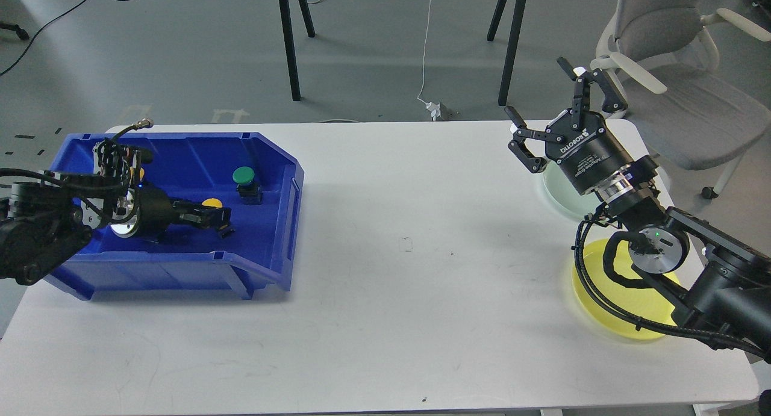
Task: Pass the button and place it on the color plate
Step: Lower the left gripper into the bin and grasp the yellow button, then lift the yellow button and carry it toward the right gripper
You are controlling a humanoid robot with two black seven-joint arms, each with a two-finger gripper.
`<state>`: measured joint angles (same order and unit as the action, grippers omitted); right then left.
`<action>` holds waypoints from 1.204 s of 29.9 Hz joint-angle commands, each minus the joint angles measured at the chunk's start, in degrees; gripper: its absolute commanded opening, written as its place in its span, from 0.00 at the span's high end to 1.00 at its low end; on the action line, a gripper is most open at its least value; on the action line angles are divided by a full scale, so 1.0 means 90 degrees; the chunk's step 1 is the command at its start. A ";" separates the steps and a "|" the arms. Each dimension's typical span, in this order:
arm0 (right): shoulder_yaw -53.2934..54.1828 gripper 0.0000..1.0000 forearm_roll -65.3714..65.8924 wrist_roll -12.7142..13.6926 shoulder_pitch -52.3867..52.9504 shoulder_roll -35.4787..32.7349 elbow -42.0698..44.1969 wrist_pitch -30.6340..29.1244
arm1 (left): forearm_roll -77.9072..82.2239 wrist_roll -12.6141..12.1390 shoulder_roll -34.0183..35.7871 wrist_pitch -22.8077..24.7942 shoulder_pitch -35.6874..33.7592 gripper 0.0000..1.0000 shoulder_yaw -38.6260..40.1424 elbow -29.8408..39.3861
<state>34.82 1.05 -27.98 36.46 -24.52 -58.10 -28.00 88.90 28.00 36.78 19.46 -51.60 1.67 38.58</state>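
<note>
Yellow round plastic plate (608, 307) nearest us sits bare; we judge the task barely begun.
Our left gripper (218, 218) reaches into the blue plastic bin (265, 265) at the yellow-capped button (211, 203); whether it grips, we cannot tell. The green-capped button (244, 176) stands beyond. Our right gripper (563, 112) hangs wide open, holding nothing, above the pale green plate (557, 193).

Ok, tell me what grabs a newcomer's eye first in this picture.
The blue bin at the table's left end stands out, with the left hand reaching inside at a yellow button and a green button just beyond it. On the right, the right hand is raised with fingers spread wide, above a pale green plate and a yellow plate.
</note>
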 commanded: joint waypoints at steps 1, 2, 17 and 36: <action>-0.0001 0.01 0.0001 -0.0002 -0.0027 0.0010 0.0000 0.0000 | -0.0015 0.0000 0.0005 -0.0004 -0.0008 0.77 0.0000 0.0000; 0.0008 0.01 0.0001 -0.0002 -0.0037 0.0010 0.0000 0.0000 | -0.0015 0.0000 0.0005 -0.0004 -0.0008 0.80 0.0010 0.0000; 0.0310 0.01 -0.0263 -0.0002 -0.0232 0.0019 -0.0322 0.0000 | -0.1300 0.0000 0.1732 0.0864 -0.0780 0.88 0.1013 0.2263; 0.0146 0.05 0.1533 -0.0002 -0.0311 -0.0829 -0.1873 0.0991 | -0.5659 0.0000 -0.0238 -0.0345 -0.0146 0.86 0.1621 0.4629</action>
<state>38.28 10.70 -28.01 33.35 -28.87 -69.84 -22.91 38.35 27.99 39.33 20.17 -54.73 16.21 80.52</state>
